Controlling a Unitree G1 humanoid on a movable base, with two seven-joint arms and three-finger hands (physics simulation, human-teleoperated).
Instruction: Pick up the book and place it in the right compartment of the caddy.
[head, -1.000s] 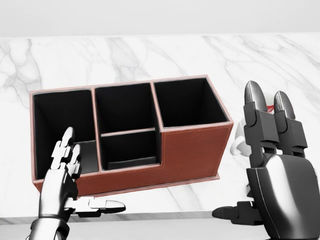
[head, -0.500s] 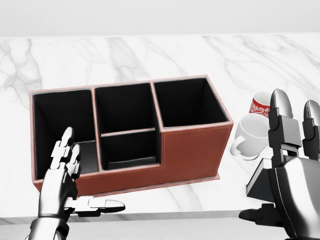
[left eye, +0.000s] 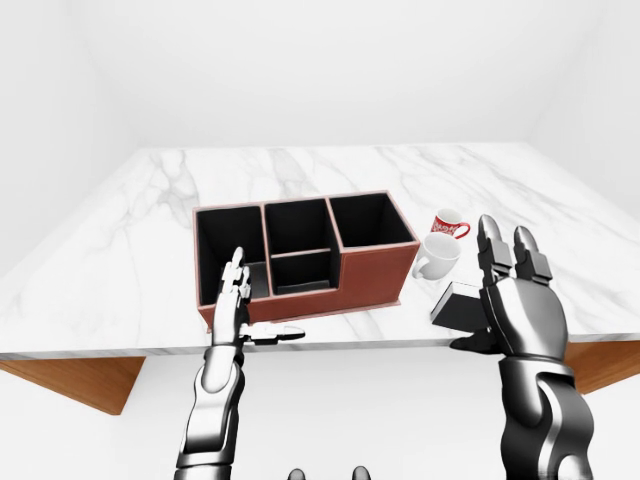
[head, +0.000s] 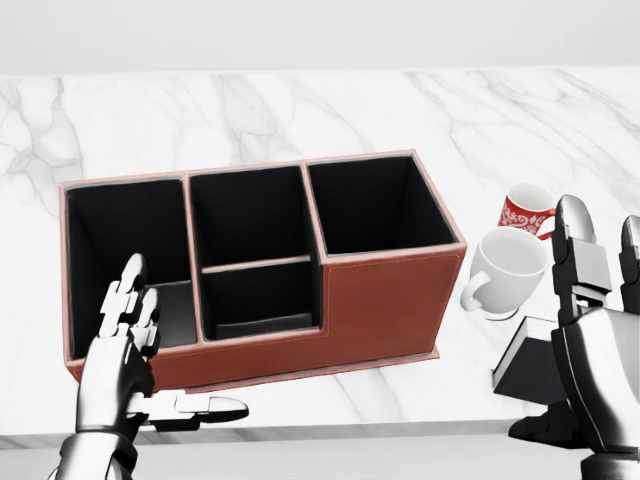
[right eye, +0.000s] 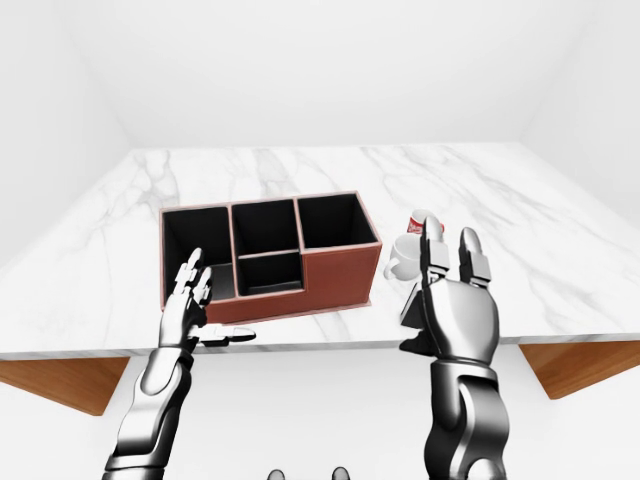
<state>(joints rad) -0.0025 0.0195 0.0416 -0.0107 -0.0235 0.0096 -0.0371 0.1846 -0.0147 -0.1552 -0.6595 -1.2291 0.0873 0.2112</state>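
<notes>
- Fingers of both hands are spread and grasp nothing: the left hand (head: 128, 335) stands upright against the near wall of the caddy (head: 385, 300), the right hand (left eye: 518, 300) is raised at the table's near edge.
- The dark book (left eye: 458, 305), partly hidden by the right hand, seems to stand upright on the marble table (left eye: 150, 200), just right of the caddy.
- Beyond it a white mug (head: 505, 268) stands upright, a red patterned mug (head: 524, 212) just behind.
- The caddy's right compartment (head: 372, 205) holds nothing.

A bare simulated room — blank white walls (left eye: 320, 70) around a marble counter (left eye: 140, 210) — nothing homelier shows.
</notes>
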